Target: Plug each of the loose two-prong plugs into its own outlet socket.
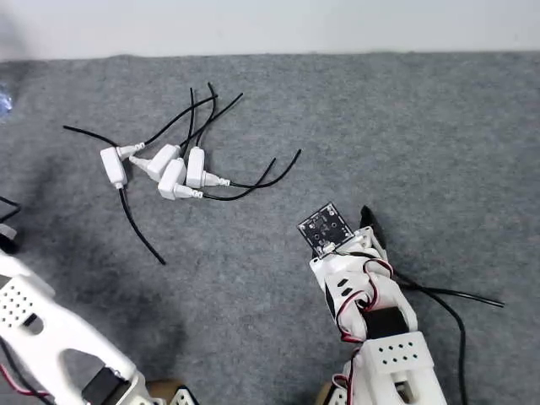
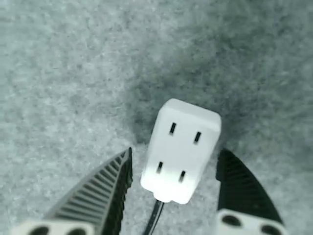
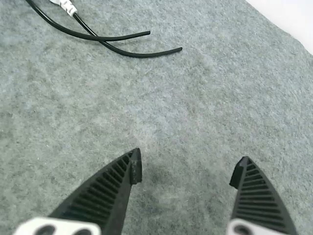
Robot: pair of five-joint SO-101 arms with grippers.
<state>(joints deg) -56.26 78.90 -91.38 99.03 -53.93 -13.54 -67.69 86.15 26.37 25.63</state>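
Straddled the outlet (image 2: 181, 152) with left fingers (image 2: 105, 191) open; spread right fingers (image 3: 110, 188) open over the surface (image 3: 205, 98). Probably risked dragging neighbours when lifting one of the crowded plugs (image 1: 173, 173), upper left of the frame.

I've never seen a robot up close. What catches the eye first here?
A tangle of four white plugs with black cables lies on the grey felt at the far left in the high view. In the left wrist view, the left gripper stands open around a white outlet block with two pairs of slots.
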